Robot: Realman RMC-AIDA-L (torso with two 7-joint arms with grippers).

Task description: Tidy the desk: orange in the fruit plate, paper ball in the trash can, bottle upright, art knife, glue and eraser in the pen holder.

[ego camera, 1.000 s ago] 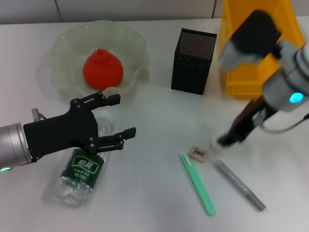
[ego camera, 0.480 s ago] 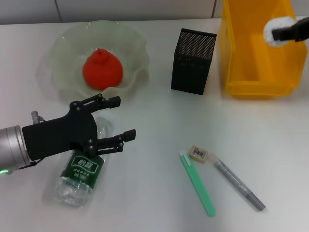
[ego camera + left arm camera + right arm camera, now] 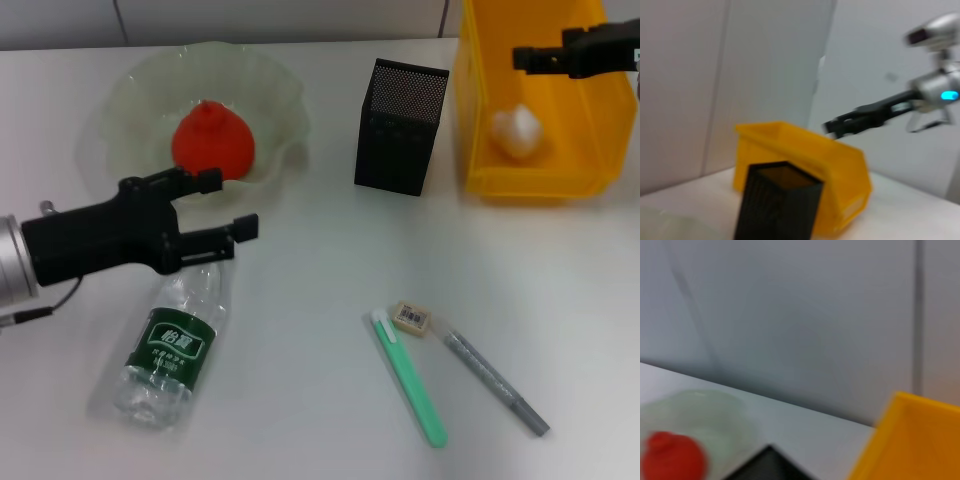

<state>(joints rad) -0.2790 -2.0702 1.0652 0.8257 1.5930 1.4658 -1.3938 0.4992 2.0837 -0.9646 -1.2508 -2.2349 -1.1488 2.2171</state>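
While the bottle (image 3: 176,340) lies flat on the desk, long axis running from its base near the front edge to its neck aimed at the fruit plate (image 3: 270,90), the left gripper (image 3: 226,203) hovers over that neck, fingers spread. Right gripper (image 3: 527,58) over the trash can (image 3: 475,120), fingers unclear; paper ball (image 3: 516,130) inside. Orange (image 3: 212,140) in plate.

A grey wall (image 3: 805,315) fills most of the view. The orange (image 3: 672,460) sits in the pale-green fruit plate (image 3: 715,415). Between it and the yellow trash can (image 3: 910,440) shows the pen holder's (image 3: 765,467) black corner.
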